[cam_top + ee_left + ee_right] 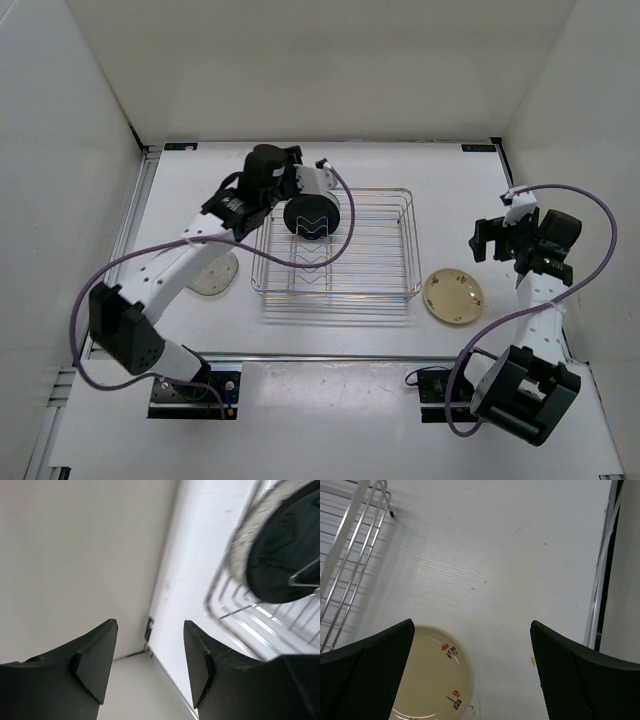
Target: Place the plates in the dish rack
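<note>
The chrome wire dish rack [380,262] sits mid-table. A glossy black plate [312,218] stands on edge in its divider row at the back left; it also shows in the left wrist view [285,555], with a pale speckled plate standing behind it. My left gripper [278,160] is open and empty, just back-left of that plate, apart from it [150,665]. The cream-yellow plate [453,296] lies flat to the right of the rack. My right gripper [492,240] is open and empty above the table beside it [470,672]; the plate [430,680] shows by its left finger.
A pale plate [213,275] lies flat left of the rack, partly under my left arm. White walls enclose the table at the back and sides. The rack's corner shows in the left wrist view [235,610] and its right edge in the right wrist view [350,555].
</note>
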